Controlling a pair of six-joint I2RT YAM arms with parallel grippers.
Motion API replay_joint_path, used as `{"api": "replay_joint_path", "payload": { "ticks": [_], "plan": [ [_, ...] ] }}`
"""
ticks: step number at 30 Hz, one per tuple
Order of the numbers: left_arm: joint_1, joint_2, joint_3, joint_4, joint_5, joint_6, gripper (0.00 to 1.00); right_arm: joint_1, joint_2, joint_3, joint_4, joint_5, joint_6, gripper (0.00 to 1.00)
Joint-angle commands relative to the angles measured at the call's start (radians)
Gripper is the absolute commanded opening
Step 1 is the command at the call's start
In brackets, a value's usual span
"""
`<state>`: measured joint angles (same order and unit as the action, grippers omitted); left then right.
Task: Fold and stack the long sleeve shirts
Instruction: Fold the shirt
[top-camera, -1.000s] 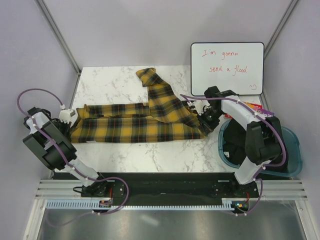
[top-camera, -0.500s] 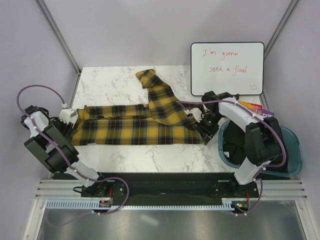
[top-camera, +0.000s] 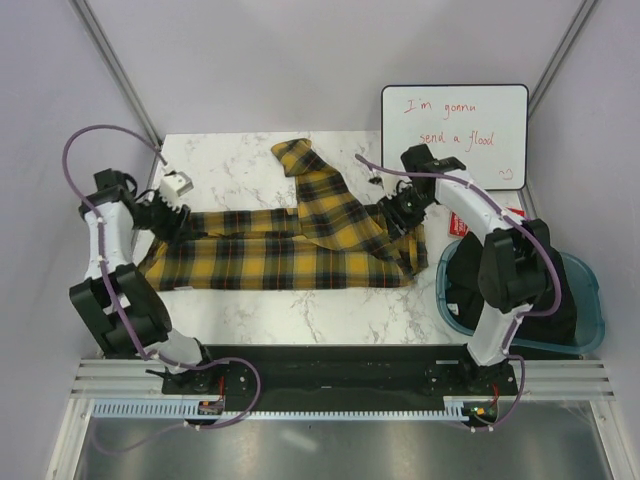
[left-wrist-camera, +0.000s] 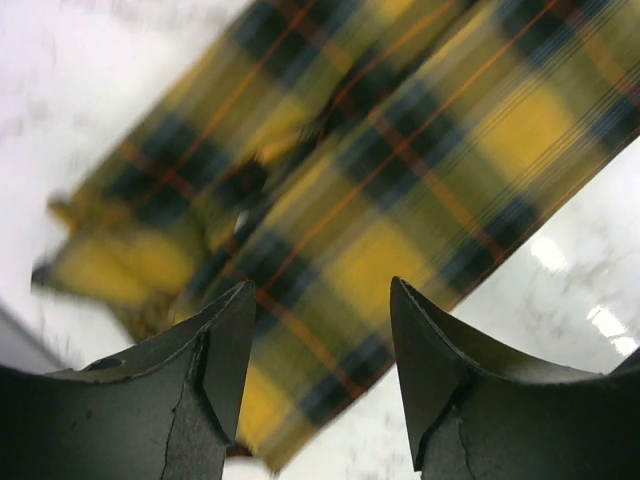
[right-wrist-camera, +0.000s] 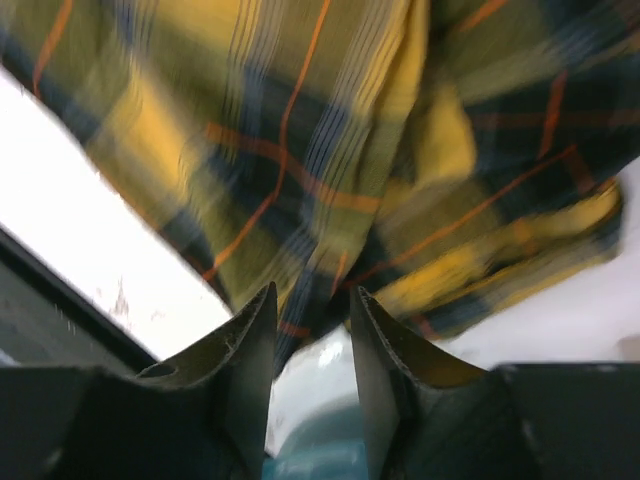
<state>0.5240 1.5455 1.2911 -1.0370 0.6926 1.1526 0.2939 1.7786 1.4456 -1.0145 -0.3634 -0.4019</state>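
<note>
The shirt (top-camera: 270, 255) lies as a long folded band on the table (top-camera: 220, 165), left of the whiteboard (top-camera: 455, 135). The left gripper (left-wrist-camera: 318, 300) hovers over its far-from-whiteboard end, fingers wide apart and empty. The right gripper (right-wrist-camera: 312, 295) is at the end nearest the whiteboard, fingers narrowly apart. The flannel looks light and limp and will likely sag, so pinch it at corners or hems.

A whiteboard (top-camera: 454, 137) is sitting at the back, showing red handwriting that reads "I'm gonna send a flood". The white marble table (top-camera: 230, 160) is stretching out to the left of the whiteboard. A small red object (top-camera: 518, 215) is peeking out just under the whiteboard's lower right corner. Nearer than the whiteboard, a teal bin (top-camera: 590, 310) is holding dark fabric (top-camera: 462, 290).
</note>
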Motion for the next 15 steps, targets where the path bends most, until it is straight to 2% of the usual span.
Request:
{"api": "replay_joint_path", "payload": {
  "ticks": [1,6,9,15],
  "plan": [
    [-0.154,-0.038,0.020,0.152,0.153,-0.253,0.64,0.002,0.131,0.221,0.194,-0.031,0.155,0.46],
    [-0.179,-0.021,-0.018,0.253,0.115,-0.395,0.64,0.005,0.333,0.438,0.277,-0.045,0.262,0.50],
    [-0.174,-0.044,-0.080,0.262,0.061,-0.374,0.64,0.014,0.425,0.554,0.329,-0.045,0.319,0.55],
    [-0.171,-0.136,-0.183,0.267,0.028,-0.332,0.65,0.033,0.554,0.641,0.438,-0.031,0.370,0.59]
  ]
}}
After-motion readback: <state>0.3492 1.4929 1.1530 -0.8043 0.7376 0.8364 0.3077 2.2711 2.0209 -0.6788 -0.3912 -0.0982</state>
